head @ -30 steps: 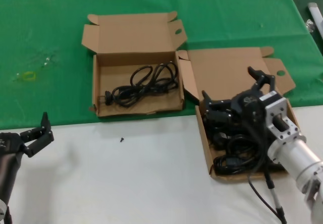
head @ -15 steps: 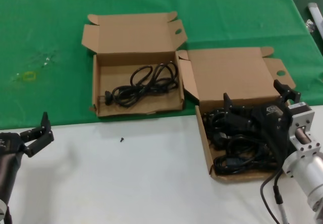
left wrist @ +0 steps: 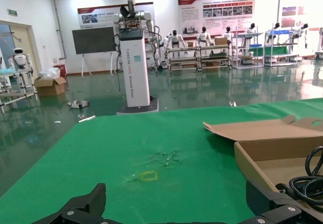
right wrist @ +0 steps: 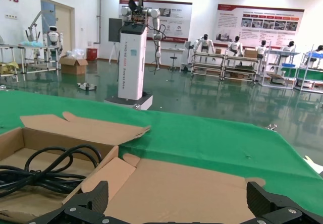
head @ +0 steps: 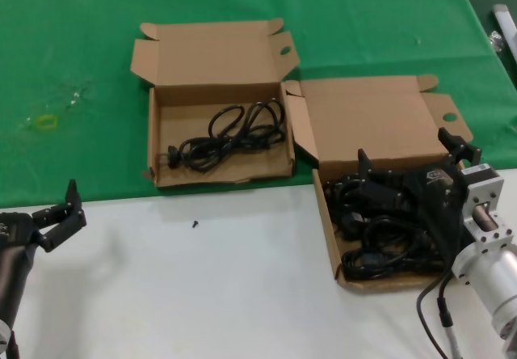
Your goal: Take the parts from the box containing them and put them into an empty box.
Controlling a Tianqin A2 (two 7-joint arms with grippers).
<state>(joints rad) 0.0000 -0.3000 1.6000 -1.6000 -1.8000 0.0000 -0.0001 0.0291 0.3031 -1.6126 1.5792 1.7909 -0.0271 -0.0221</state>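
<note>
— While the right tool [head: 408, 173] hung low over the full box [head: 333, 246], its fingers spread wide and holding nothing, where did the job stand?

— I judged it at a pause, with the right arm drawn back and at rest. The cords [head: 380, 234] lay heaped in that box at the near right, on the white part of the surface [head: 210, 294]. One cord [head: 230, 135] already lay in the other box [head: 218, 177], farther back on the green cloth [head: 81, 68], so that box was no longer quite empty.

— Were the fingers touching the heap?

— I could not tell. From the head camera they sat across the far end of the pile, black on black. The right wrist camera showed only the fingertips [right wrist: 88, 204] parted, with the lid beyond.

— And the left tool [head: 55, 213]?

— Parked at the near left, well apart from both boxes, fingers splayed, nothing in them.

— What did the next move call for?

— As I read it: settle into the pile, close on one bundle only, lift clear of the box wall, then carry it left and back. Tangled loops could drag a second cord along.
</note>
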